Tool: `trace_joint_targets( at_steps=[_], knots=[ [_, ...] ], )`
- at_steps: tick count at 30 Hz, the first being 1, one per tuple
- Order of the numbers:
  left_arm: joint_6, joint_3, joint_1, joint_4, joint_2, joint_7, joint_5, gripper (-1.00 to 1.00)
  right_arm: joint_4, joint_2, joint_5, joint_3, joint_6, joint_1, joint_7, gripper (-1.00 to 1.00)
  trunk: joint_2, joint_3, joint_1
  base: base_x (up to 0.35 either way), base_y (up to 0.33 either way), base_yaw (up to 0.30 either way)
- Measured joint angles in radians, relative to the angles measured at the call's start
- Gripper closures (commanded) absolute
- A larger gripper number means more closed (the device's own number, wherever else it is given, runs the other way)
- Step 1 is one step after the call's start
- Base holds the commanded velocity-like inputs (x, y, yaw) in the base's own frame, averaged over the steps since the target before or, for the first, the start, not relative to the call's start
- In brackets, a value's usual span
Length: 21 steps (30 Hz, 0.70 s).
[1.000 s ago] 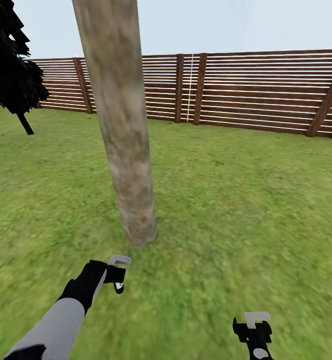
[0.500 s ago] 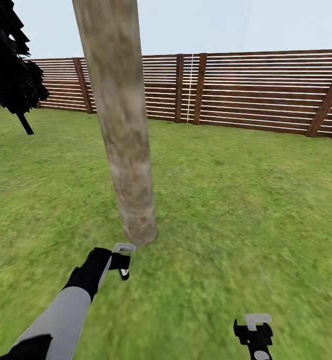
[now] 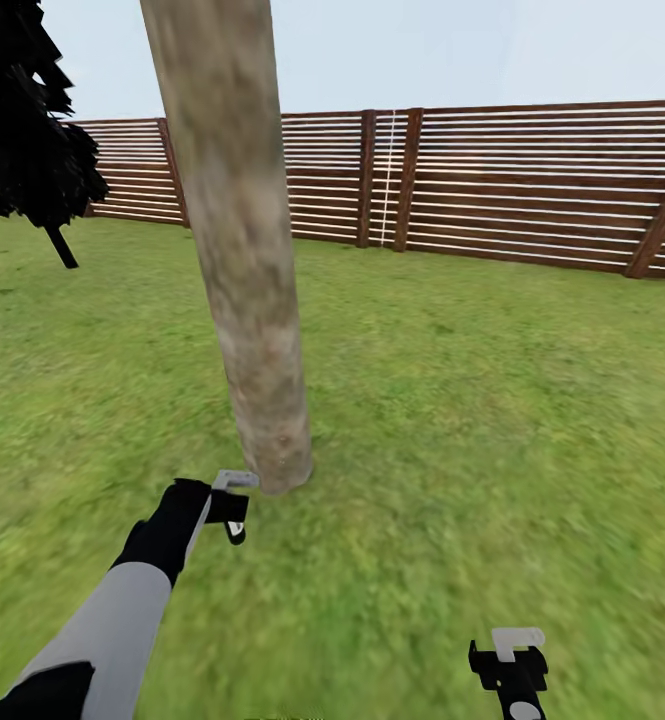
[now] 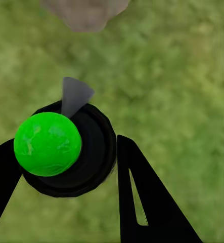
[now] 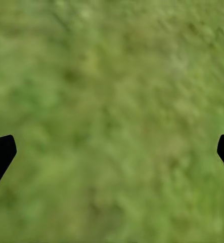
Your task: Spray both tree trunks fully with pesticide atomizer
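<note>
Grey-brown mottled bark: one tree trunk (image 3: 250, 250) rises just ahead of the left tool (image 3: 234, 508) in the head view, its base nearly touching the tool's tip. Grass lawn (image 3: 472, 400) all round; brown slat fence (image 3: 532, 190) well beyond; a black cypress-like tree (image 3: 22, 120) far off on the tool's left. Right tool (image 3: 512, 665) hangs low over bare grass, well apart from the trunk.

Left wrist view: the left tool's black fingers (image 4: 147, 202) are pinching the pesticide atomizer (image 4: 66, 152), a black round body with a bright green ball top and a grey nozzle aimed toward the trunk base (image 4: 84, 12) just ahead.

Right wrist view: right tool's fingertips (image 5: 0, 152) spread wide, nothing between them, grass beneath.

Progress, as judged: pick-up done; atomizer in hand and pointed at the first trunk's foot. No visible spray or coating on the bark, so covering this trunk looks barely begun. The second tree remains entirely.
</note>
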Motion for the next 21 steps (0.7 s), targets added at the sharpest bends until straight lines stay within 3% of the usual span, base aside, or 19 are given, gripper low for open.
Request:
trace_joint_targets(
  at_steps=[4,6,7,13,16,17,19,21],
  knots=[
    [0.002,-0.003,-0.008,-0.031,-0.011,0.000,0.004,1.00,0.000,0.000,0.000,0.000,0.000,0.000,0.000,-1.00,0.000,0.004,0.000,-0.073,-0.216,0.178],
    [0.006,-0.003,-0.019,-0.040,-0.035,0.000,0.013,1.00,0.000,0.000,0.000,-0.001,0.000,0.000,0.000,-1.00,0.000,0.005,-0.001,0.291,-0.037,0.024],
    [0.005,-0.003,-0.020,-0.040,-0.039,0.001,0.001,1.00,0.000,0.000,0.000,0.000,0.000,0.000,0.000,-1.00,0.000,0.005,-0.001,0.314,-0.018,0.012],
    [0.007,-0.004,-0.020,-0.041,-0.041,0.001,-0.001,1.00,0.000,0.000,0.000,0.000,0.000,0.000,0.000,-1.00,0.000,0.005,-0.001,0.281,-0.003,0.002],
    [0.012,-0.003,-0.020,-0.047,-0.026,0.001,-0.009,1.00,0.000,-0.001,0.000,0.000,0.000,0.000,0.000,-1.00,0.000,0.005,0.000,0.027,0.000,0.000],
    [0.020,-0.003,-0.020,-0.056,-0.016,0.001,-0.012,1.00,0.000,-0.001,0.000,0.000,0.000,0.000,0.000,-1.00,0.000,0.005,0.000,0.008,0.000,0.000],
    [0.079,-0.003,-0.018,-0.088,0.036,0.000,-0.016,1.00,0.000,-0.001,0.000,0.000,0.000,0.000,0.000,-1.00,0.000,0.005,0.000,0.002,0.000,0.000],
    [0.116,-0.006,-0.014,-0.100,0.042,-0.002,0.003,1.00,0.000,-0.001,0.000,0.000,0.000,0.000,0.000,-1.00,0.000,0.005,0.000,0.000,0.000,0.000]
  ],
)
